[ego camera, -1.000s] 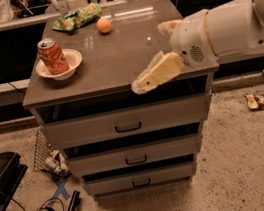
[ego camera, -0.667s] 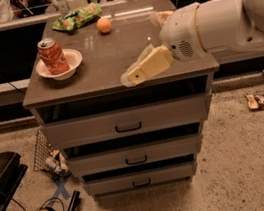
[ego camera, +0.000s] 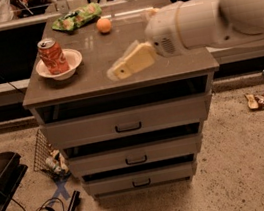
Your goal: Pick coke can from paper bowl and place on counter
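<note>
Gripper (ego camera: 127,65) has moved left across the counter (ego camera: 58,90) since 1 s ago and is now closer to the bowl. It hangs over the middle of the top, towards the front edge, tip pointing left. It's open. Coke can (ego camera: 52,56) stands upright in the paper bowl (ego camera: 76,59) by the left edge, apart from the gripper. Orange fruit (ego camera: 103,25) and green snack bag (ego camera: 76,19) are near the back edge.
</note>
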`<state>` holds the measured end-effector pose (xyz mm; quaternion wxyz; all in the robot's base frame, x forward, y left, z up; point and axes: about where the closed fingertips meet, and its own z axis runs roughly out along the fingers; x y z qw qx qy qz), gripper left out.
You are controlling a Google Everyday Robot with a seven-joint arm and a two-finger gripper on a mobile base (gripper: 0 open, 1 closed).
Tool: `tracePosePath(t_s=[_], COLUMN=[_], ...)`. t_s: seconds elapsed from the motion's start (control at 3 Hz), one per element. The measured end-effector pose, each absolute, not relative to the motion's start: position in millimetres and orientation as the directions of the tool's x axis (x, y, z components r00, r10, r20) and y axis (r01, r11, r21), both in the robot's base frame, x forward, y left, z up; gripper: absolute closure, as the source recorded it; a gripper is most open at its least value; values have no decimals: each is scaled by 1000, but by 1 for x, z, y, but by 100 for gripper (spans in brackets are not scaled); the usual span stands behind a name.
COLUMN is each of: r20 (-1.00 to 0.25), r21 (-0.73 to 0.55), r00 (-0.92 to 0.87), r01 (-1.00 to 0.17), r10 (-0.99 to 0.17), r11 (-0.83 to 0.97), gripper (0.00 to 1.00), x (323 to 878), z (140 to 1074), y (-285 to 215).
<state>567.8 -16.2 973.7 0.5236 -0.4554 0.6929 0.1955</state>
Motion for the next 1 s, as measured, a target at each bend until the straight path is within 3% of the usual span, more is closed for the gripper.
tracePosePath(t_s=[0.67,1.0], r20=[-935,-966], r21=[-178,-95], r00=[-15,-30], r01=[-845,-881], r10=[-355,-256], r11=[504,464], gripper=[0,0], x=[657,681], z=[949,929], y=[94,152])
